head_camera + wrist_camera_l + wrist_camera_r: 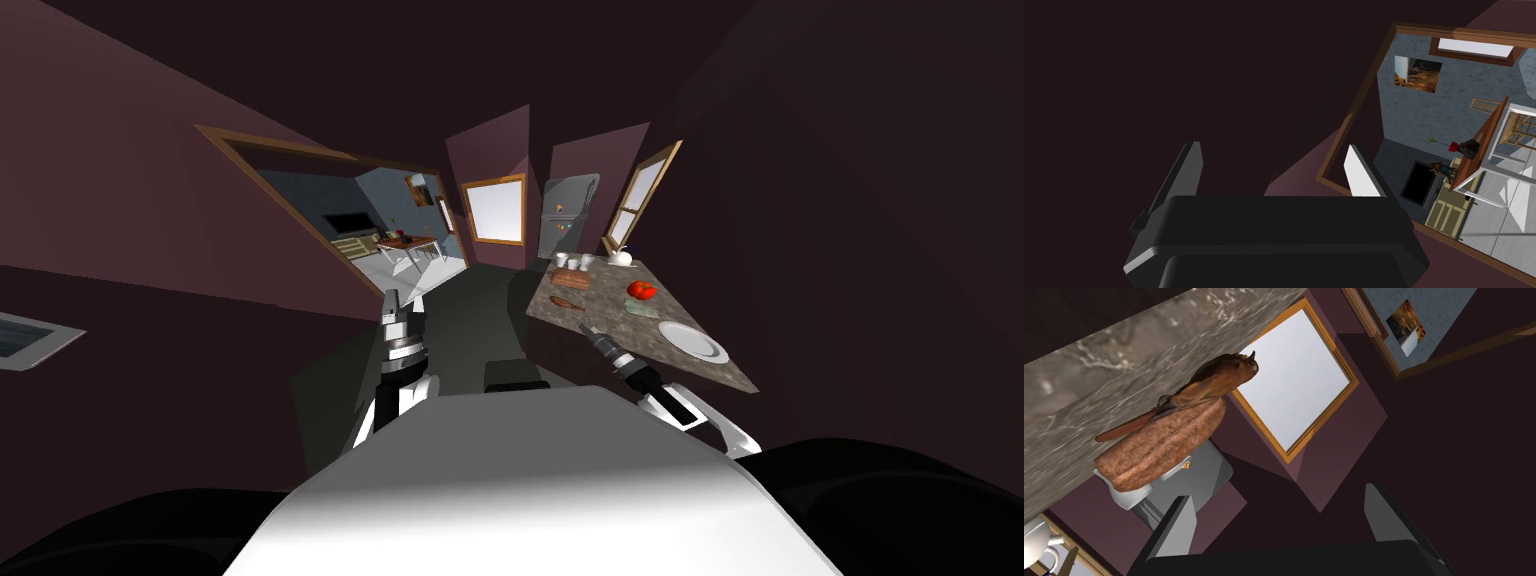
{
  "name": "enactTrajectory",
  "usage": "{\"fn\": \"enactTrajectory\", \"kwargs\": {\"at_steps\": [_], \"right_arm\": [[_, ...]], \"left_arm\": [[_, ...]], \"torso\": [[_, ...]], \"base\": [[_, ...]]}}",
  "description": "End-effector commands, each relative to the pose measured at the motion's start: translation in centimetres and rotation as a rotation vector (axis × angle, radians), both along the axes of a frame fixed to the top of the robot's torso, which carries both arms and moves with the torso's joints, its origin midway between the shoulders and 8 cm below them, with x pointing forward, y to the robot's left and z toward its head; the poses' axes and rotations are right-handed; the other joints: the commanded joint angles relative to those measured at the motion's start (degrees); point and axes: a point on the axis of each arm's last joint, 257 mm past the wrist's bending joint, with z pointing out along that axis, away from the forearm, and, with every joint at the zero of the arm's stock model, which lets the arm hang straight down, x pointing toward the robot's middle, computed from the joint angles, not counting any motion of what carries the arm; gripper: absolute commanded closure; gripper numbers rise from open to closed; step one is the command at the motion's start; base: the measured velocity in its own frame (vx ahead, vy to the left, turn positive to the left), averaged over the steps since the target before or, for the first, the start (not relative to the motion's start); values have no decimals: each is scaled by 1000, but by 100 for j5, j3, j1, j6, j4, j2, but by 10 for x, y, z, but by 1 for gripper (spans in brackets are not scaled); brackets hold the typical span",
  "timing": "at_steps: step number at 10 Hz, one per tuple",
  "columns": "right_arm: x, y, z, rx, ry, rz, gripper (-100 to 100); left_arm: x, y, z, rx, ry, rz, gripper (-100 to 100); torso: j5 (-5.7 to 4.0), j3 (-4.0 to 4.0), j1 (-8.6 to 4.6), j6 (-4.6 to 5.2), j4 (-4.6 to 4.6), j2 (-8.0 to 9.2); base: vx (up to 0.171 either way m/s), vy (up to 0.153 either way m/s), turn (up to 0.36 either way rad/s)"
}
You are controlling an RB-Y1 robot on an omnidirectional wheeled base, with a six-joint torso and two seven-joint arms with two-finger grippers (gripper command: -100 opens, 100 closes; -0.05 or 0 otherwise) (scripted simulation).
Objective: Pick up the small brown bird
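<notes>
No word, label, brand, number or sign could be read anywhere, and the small orange marks on the grey fridge (pixel 568 222), at about one o'clock ahead, were illegible.

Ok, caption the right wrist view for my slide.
Open right tool short of the small brown bird, which sits on the speckled counter beside a brown loaf.

We see the small brown bird (pixel 567 303) on the speckled stone table (pixel 605 290), upper left of the round white plate (pixel 692 341).
</notes>
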Motion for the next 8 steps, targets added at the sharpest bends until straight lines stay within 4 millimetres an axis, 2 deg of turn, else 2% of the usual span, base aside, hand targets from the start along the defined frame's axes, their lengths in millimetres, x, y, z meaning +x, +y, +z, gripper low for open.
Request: {"fn": "enactTrajectory", "kwargs": {"at_steps": [1,2,3,5,6,7,8], "right_arm": [[-9,-18,-20,-101,48,13,-100],[-9,-20,-19,-126,54,29,-100],[-19,-37,-35,-206,94,35,-100],[-19,-42,-33,-243,103,58,-100],[-29,-61,-49,-327,146,68,-100],[-28,-65,-46,-355,151,86,-100],[-39,-84,-59,-435,192,98,-100]], "left_arm": [[0,0,0,0,0,0,0],[0,0,0,0,0,0,0],[0,0,0,0,0,0,0],[0,0,0,0,0,0,0],[0,0,0,0,0,0,0],[0,0,0,0,0,0,0],[0,0,0,0,0,0,0]], "torso": [[0,0,0,0,0,0],[0,-1,3,-1,0,-1],[1,0,3,0,0,-1],[1,0,8,0,0,0],[0,-1,1,0,0,-1],[0,-2,3,-2,-1,-3],[1,-2,3,0,-1,-3]], "base": [[-1,30,85],[-6,30,39],[-7,47,84],[-4,28,11],[1,33,78],[1,29,45],[-2,44,84]]}}
